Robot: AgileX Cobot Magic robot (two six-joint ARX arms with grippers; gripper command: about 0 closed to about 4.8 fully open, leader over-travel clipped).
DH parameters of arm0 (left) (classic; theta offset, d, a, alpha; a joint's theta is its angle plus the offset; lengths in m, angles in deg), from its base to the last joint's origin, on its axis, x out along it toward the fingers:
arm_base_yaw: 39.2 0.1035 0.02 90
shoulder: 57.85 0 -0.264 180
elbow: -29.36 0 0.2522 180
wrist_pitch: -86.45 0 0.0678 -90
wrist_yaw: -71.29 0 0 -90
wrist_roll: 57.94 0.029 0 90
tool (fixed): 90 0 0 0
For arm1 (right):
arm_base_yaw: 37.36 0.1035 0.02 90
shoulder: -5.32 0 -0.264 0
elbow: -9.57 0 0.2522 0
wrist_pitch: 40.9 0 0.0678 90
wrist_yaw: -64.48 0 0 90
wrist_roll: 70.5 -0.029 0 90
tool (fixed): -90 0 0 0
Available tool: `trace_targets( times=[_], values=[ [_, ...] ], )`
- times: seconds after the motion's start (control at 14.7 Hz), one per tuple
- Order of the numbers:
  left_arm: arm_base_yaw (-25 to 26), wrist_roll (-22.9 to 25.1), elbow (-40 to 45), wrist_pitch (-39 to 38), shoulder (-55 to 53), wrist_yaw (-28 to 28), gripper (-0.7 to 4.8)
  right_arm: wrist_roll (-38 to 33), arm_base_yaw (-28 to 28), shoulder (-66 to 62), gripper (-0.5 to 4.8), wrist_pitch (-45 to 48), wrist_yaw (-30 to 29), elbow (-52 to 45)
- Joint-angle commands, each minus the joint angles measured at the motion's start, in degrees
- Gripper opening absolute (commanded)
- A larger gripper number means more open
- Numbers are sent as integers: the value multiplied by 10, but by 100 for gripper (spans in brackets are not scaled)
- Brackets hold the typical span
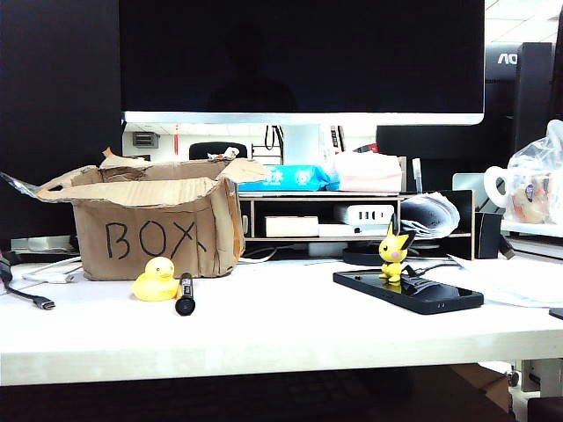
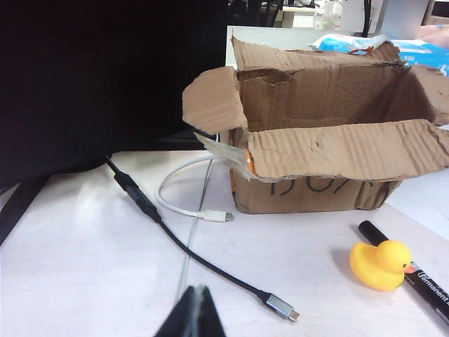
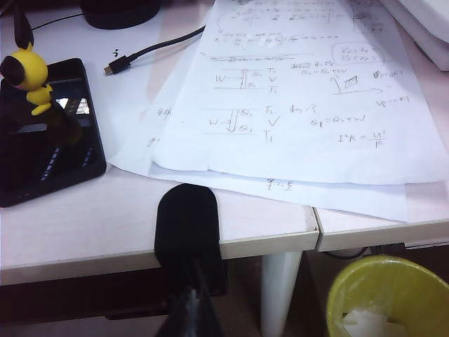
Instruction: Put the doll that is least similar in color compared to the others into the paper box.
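Note:
The doll, a yellow pointy-eared figure, stands on a black phone. The paper box (image 1: 149,233), brown cardboard with torn flaps and "BOX" on its front, stands open at the left of the table; its visible inside (image 2: 330,95) looks empty. My left gripper (image 2: 198,293) is shut with nothing in it. It hovers over the white tabletop in front of the box, near a USB cable. My right gripper (image 3: 189,298) is shut and empty, low in front of the table's front edge by a white table leg. Neither arm shows in the exterior view.
A yellow rubber duck (image 1: 156,280) and a black marker (image 1: 185,294) lie before the box. The yellow pointy-eared figure (image 1: 394,251) stands on a black phone (image 1: 406,291). Handwritten papers (image 3: 295,105), a black rounded object (image 3: 186,221) at the table edge, a yellow bin (image 3: 389,298).

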Motion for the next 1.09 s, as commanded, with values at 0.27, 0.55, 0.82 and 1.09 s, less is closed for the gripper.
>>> trace_targets(
  times=[0.27,0.55,0.82,1.09],
  values=[
    [0,0,-1,5,0,-1,-5,-1,0,0,-5,1,0,-4],
    [0,0,-1,5,0,-1,-5,-1,0,0,-5,1,0,-4],
    [0,0,-1,5,0,-1,-5,-2,0,0,-5,3,-2,-4],
    [0,0,-1,5,0,-1,-5,-2,0,0,-5,74,-1,-5]
  ],
)
